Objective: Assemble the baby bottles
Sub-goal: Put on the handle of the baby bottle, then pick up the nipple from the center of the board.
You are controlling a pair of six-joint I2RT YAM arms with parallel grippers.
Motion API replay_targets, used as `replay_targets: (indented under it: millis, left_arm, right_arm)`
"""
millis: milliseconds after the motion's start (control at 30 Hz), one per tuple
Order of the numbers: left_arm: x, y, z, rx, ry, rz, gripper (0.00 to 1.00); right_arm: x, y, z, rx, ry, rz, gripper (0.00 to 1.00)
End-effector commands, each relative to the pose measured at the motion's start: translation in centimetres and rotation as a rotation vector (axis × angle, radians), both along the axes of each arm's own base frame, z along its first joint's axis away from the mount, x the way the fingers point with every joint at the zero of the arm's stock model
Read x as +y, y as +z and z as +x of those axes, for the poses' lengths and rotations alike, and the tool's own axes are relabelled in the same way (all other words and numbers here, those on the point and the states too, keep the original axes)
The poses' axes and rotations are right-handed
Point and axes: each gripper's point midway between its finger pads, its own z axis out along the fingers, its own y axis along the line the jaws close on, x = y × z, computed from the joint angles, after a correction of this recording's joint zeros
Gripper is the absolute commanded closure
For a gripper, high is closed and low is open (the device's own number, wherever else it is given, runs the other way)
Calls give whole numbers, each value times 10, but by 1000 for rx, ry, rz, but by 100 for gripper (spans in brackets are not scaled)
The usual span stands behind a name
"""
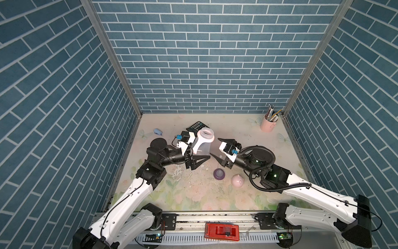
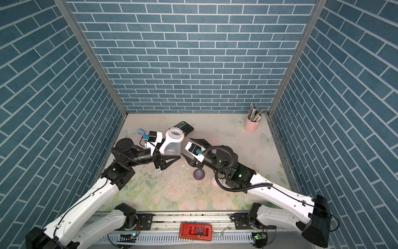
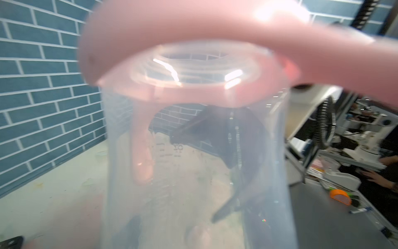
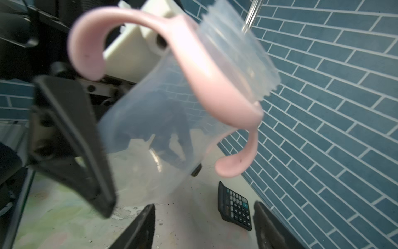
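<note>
"Well, how is the bottle body point(image 1: 203, 148) held, and where?"

"It is gripped at its lower wall by the left gripper point(image 1: 205, 152). It is held clear of the bench, above the middle toward the back left, with its mouth tilted up. The pink handle ring point(image 1: 199, 142) is seated around its neck. The right gripper point(image 1: 214, 146) is spread wide and empty, just beside the bottle."

"What could be spoiled from here?"

"A smooth, thin wall is being pinched, so the bottle may be twisted or squeezed out once the purple collar point(image 1: 219, 173) is screwed on. The ring is not yet locked down and could be lifted off. The bottle might also be knocked if the open right fingers are swung past it."

"And the surroundings?"

"A floral mat, scuffed near the middle, is laid over the bench, and blue brick panels are set on three sides. The collar and the pink dome cap point(image 1: 237, 180) are lying near each other, toward the front of the middle. A calculator point(image 1: 197, 126) is left behind the bottle, and a pen cup point(image 1: 268, 123) is placed in the back right corner."
</note>
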Motion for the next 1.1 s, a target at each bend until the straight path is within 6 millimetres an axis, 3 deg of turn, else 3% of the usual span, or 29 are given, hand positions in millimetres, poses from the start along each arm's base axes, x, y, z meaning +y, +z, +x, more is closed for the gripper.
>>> replay_targets:
  millis: [0, 133, 333, 467, 533, 800, 1067]
  left_arm:
    - [14, 3, 21, -78, 167, 28, 34]
    - [31, -5, 34, -113, 313, 64, 35]
    - [63, -23, 42, -176, 513, 106, 35]
    - [76, -27, 40, -191, 582, 109, 36]
    - [80, -32, 39, -184, 597, 116, 36]
    - [90, -26, 29, -207, 629, 91, 37]
    - [89, -27, 28, -202, 619, 97, 37]
  right_arm:
    - [-13, -10, -13, 134, 9, 14, 22]
    - [-36, -30, -3, 291, -127, -10, 13]
    - [-72, -120, 29, 523, -458, -387, 7]
    - [-81, -175, 29, 677, -548, -629, 4]
    - [-79, -192, 26, 735, -550, -675, 5]
    - [-54, -236, 14, 936, -480, -677, 7]
    - [-43, -263, 26, 1005, -566, -587, 8]
